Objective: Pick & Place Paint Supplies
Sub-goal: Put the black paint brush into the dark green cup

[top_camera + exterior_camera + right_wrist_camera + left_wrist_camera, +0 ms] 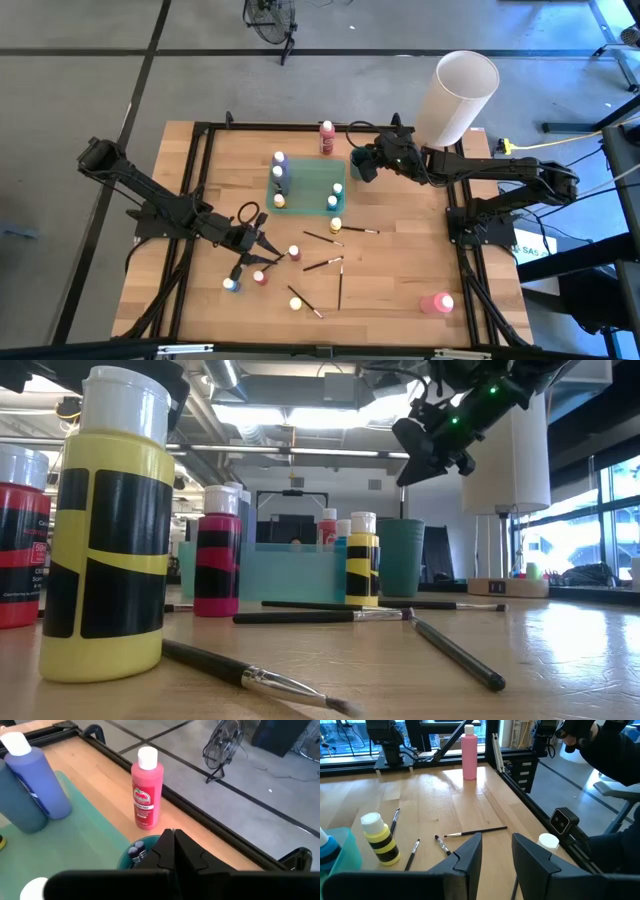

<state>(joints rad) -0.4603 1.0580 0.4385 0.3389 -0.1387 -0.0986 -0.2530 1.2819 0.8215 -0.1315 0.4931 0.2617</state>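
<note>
Small white-capped paint bottles [294, 252] and thin brushes [322, 265] lie scattered across the table's [400, 270] near half; more bottles stand on a teal tray [305, 188] toward twelve o'clock. The left gripper [262, 250] hovers at about eight o'clock, fingers partly apart, holding nothing. The right gripper [362, 165] hangs over a green cup [360, 158] at one o'clock, fingers closed on a brush.

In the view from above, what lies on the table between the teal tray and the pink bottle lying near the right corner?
Between tray and pink bottle: one yellow bottle, several brushes, then bare wood, in the high view.
</note>
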